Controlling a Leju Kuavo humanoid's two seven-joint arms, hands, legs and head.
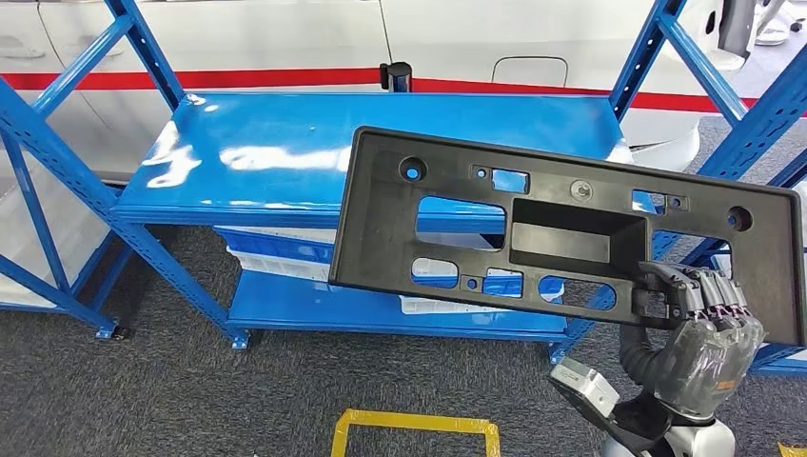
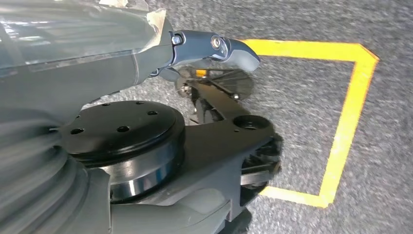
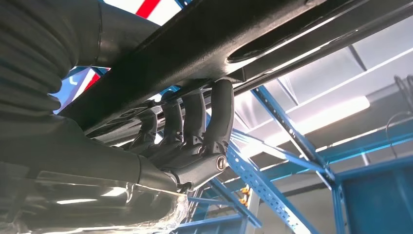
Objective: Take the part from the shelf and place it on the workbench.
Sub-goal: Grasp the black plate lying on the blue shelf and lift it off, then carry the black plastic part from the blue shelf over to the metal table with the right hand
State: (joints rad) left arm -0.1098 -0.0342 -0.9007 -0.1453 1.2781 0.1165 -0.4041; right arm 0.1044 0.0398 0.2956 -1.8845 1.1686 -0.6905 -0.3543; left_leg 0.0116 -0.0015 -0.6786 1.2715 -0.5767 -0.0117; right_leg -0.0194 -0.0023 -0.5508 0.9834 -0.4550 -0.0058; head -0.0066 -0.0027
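We have the part off the shelf, held in the air in front of it, right hand clamped on its lower edge. Left hand: state unclear. Next, we judge: carry it to the workbench.
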